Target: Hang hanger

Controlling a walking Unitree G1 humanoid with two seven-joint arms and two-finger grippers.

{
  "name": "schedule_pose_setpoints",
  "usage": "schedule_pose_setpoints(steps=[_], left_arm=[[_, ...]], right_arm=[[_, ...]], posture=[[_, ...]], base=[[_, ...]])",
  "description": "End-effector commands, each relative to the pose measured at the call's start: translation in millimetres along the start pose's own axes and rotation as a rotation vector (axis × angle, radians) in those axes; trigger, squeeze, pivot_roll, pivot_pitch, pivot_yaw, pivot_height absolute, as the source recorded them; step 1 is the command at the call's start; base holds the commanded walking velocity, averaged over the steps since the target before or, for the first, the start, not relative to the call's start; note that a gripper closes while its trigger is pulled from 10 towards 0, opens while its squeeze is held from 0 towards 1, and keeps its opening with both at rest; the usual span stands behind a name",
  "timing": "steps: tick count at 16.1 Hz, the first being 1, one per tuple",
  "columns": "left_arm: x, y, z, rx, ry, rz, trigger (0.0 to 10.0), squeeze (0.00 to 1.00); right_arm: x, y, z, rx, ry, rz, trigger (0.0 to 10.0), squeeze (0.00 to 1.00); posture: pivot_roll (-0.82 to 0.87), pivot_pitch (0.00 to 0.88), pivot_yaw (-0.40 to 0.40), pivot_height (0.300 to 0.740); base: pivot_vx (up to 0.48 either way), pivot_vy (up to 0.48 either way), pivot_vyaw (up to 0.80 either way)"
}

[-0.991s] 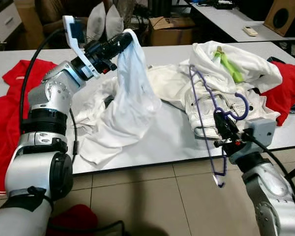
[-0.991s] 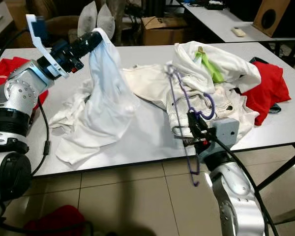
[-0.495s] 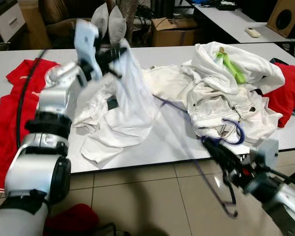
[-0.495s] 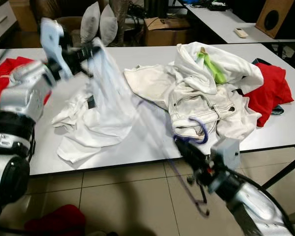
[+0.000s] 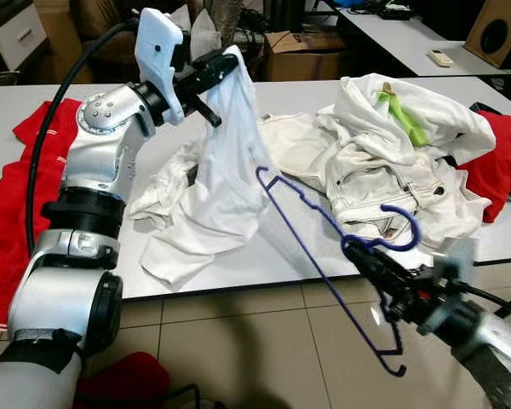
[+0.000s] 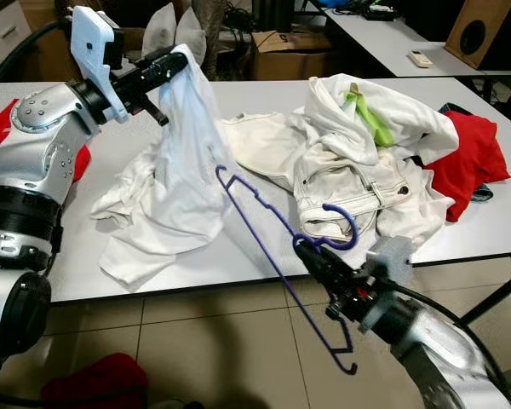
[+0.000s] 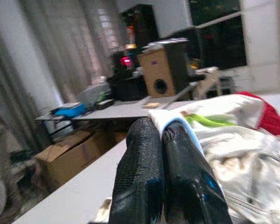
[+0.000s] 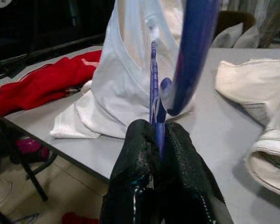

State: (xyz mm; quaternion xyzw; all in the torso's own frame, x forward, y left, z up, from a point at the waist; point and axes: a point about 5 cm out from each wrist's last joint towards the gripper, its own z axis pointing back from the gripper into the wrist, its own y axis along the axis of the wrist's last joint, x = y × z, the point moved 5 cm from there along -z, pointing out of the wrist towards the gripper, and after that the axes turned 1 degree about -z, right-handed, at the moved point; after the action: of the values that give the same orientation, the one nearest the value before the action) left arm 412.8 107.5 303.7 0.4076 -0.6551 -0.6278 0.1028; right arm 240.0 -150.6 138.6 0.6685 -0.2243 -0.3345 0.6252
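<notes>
A blue wire hanger (image 5: 324, 256) is held out in front of the table edge, tilted, its shoulder tip pointing toward the white shirt. My right gripper (image 5: 364, 256) is shut on the hanger just below its hook (image 8: 157, 126). My left gripper (image 5: 224, 65) is shut on the top of a white shirt (image 5: 226, 162), lifting it above the grey table (image 5: 298, 234) so the cloth hangs in a cone with its lower part resting on the tabletop. The left wrist view has a fold of white cloth (image 7: 170, 122) pinched between the black fingers (image 7: 144, 177).
A heap of cream-white clothes with a green hanger (image 5: 400, 119) lies on the table's right half. Red garments lie at the left edge (image 5: 17, 196) and the right edge (image 5: 502, 162). A cardboard box (image 5: 294, 51) and another table stand behind. Tiled floor lies below.
The right gripper has swung the hanger from hanging upright to slanting up-left toward the shirt. The left arm has stayed up with the shirt raised.
</notes>
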Motion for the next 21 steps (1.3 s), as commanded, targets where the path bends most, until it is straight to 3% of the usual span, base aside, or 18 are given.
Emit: schedule_pose_setpoints(steps=[1,7,11,15,17,18,21], left_arm=[[7.7,4,-1.0,-0.01,-0.05,-0.042,0.0,0.0],[29.4,14,-6.0,0.01,-0.13,-0.079,0.0,0.0],[37.6,30,-4.3,0.038,-0.19,-0.096,0.0,0.0],[38.5,28,0.3,-0.007,-0.213,-0.136,0.0,0.0],[40.1,23,2.6,-0.042,-0.222,-0.156,0.0,0.0],[39.9,19,2.7,-0.059,-0.214,-0.168,0.1,0.0],[50.5,13,0.6,-0.065,-0.247,-0.167,0.0,0.0]], right_arm=[[-0.8,0,-3.7,-0.003,0.011,0.005,10.0,0.0],[-8.7,-3,-10.7,-0.097,0.067,-0.011,10.0,0.0],[3.0,-19,-9.2,-0.258,-0.017,-0.038,10.0,0.0],[4.9,-3,-13.1,-0.164,-0.041,-0.113,10.0,0.0],[-7.0,10,-17.1,-0.093,0.031,-0.154,10.0,0.0],[-11.9,11,-18.3,-0.081,0.062,-0.166,10.0,0.0],[-5.9,8,-24.5,-0.082,0.042,-0.18,10.0,0.0]], posture=[[-0.21,0.0,0.003,0.74],[-0.21,0.0,-0.005,0.74],[-0.21,0.0,-0.008,0.74],[-0.21,0.0,-0.012,0.74],[-0.2,0.0,-0.016,0.74],[-0.2,0.0,-0.017,0.74],[-0.2,0.0,-0.016,0.74]], base=[[0.0,0.0,0.0],[0.0,0.0,0.0],[0.0,0.0,0.0],[0.0,0.0,0.0],[0.0,0.0,0.0],[0.0,0.0,0.0],[0.0,0.0,0.0]])
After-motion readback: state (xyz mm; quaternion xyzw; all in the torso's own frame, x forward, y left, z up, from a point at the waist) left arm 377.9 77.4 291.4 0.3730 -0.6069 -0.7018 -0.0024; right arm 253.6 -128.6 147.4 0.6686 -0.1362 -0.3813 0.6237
